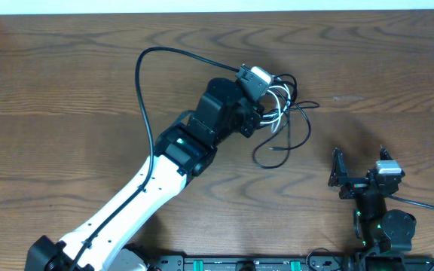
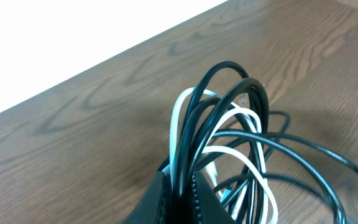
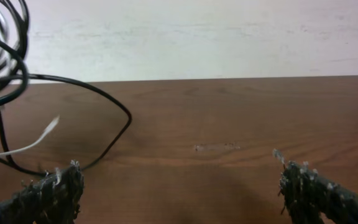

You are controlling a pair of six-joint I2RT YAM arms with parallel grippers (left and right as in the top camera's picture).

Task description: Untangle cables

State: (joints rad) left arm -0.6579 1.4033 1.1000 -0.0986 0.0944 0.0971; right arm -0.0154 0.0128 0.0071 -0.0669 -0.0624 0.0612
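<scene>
The cables (image 1: 286, 113) are a tangled bundle of thin black cords with a white strand, near the table's middle. My left gripper (image 1: 266, 113) is shut on the bundle. In the left wrist view the loops (image 2: 229, 124) rise from between the shut fingers (image 2: 182, 193). A black loop (image 1: 281, 150) hangs in the air toward the right arm. My right gripper (image 1: 359, 169) is open and empty, low over the table, right of the bundle. In the right wrist view its fingers (image 3: 179, 186) are spread wide and the cables (image 3: 17, 81) lie at the far left.
The wooden table (image 1: 66, 90) fills the overhead view, with a white wall strip at its far edge. The left arm's own thick black cable (image 1: 145, 83) arcs above the arm. A black rail (image 1: 239, 263) runs along the near edge.
</scene>
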